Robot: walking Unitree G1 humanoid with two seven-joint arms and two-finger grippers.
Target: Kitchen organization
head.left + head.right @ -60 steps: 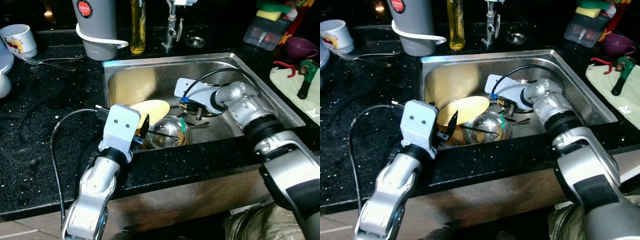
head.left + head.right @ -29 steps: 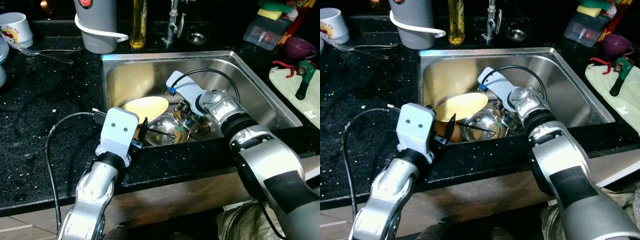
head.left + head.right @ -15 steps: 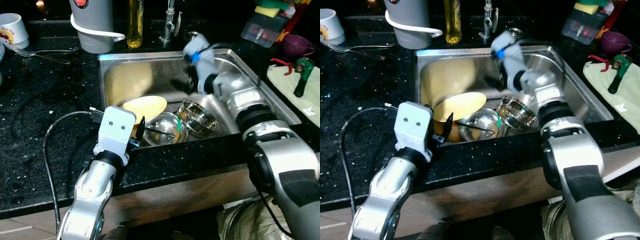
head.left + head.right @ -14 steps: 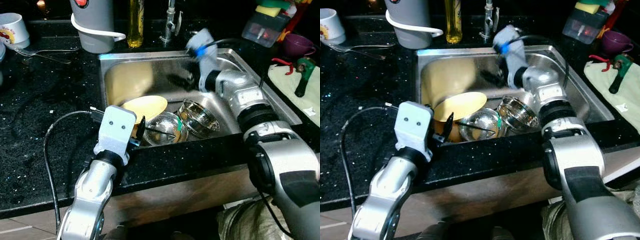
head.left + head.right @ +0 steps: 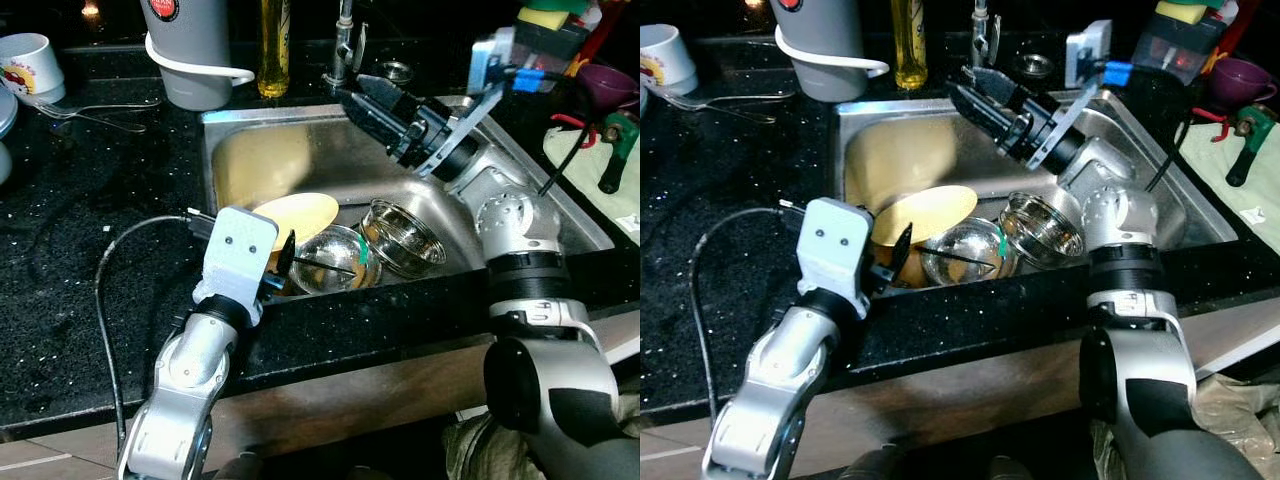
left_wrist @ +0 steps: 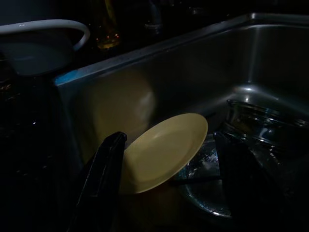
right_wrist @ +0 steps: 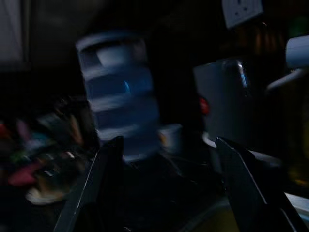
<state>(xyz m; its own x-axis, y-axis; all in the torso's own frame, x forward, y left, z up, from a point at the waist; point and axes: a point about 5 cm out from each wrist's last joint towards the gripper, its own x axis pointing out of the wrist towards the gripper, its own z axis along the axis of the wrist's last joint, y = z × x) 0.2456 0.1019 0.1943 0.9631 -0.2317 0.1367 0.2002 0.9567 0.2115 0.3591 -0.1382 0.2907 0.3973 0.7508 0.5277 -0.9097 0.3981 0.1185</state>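
Observation:
The steel sink (image 5: pixel 250 135) holds a yellow plate (image 5: pixel 297 215) leaning at its near left. Beside the plate sit two clear glass bowls, one (image 5: pixel 335 262) close to it and another (image 5: pixel 403 238) to its right. My left gripper (image 5: pixel 283 262) hangs open over the sink's near edge, its fingers (image 6: pixel 102 177) spread either side of the plate's lower rim. My right gripper (image 5: pixel 352 95) is raised above the sink's back edge. It points left and is open with nothing between its fingers (image 7: pixel 99 188).
On the black counter behind the sink stand a grey jug (image 5: pixel 195 50), a yellow bottle (image 5: pixel 275 50) and the tap (image 5: pixel 345 55). A mug (image 5: pixel 35 68) and cutlery (image 5: pixel 95 112) lie far left. A purple cup (image 5: pixel 608 85), a plastic box (image 5: pixel 545 40) and a green-handled tool (image 5: pixel 615 150) crowd the right.
My right arm has risen out of the sink and swung up, turning its gripper to point left over the back rim. The left gripper and the other dishes have kept their places, but the right-hand bowl has moved nearer the sink's front.

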